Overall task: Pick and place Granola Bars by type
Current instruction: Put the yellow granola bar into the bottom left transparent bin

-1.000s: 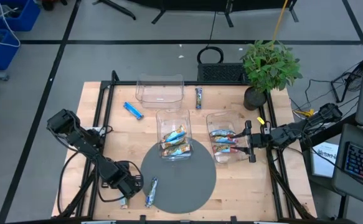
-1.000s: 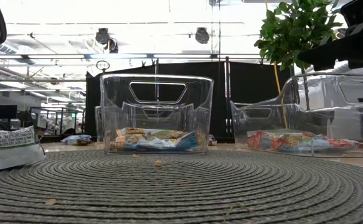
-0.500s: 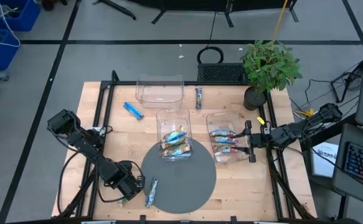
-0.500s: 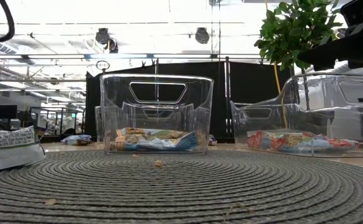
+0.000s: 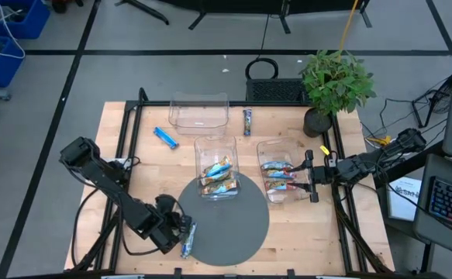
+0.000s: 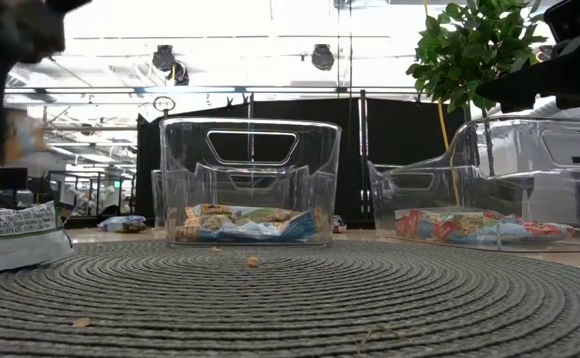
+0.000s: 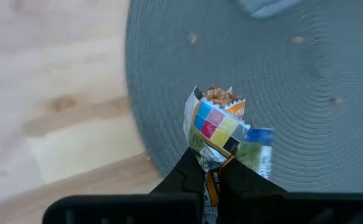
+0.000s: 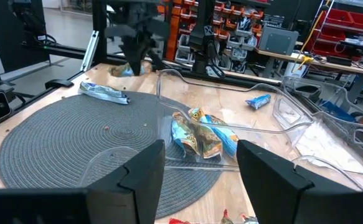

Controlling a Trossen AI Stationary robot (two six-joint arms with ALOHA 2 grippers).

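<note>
A: Round grey woven mat (image 5: 226, 217) on the slatted wooden table (image 5: 102, 211); three clear plastic rectangular bins (image 5: 218, 167), two holding foil-wrapped granola bars (image 5: 217, 177).

B: Left gripper (image 7: 210, 163)?

A: Over the mat's left edge, clamped on a crinkled tan granola bar (image 7: 213, 127); only the left wrist view shows its colour squares. Another bar (image 5: 187, 239) lies beside it.

B: Right gripper (image 8: 200, 171)?

A: Fingers apart, empty, over the right bin (image 5: 280, 174).

grey woven mat (image 5: 226, 221), bright blue bar (image 5: 165, 137), colour-checked wrapper (image 7: 215, 124)
</note>
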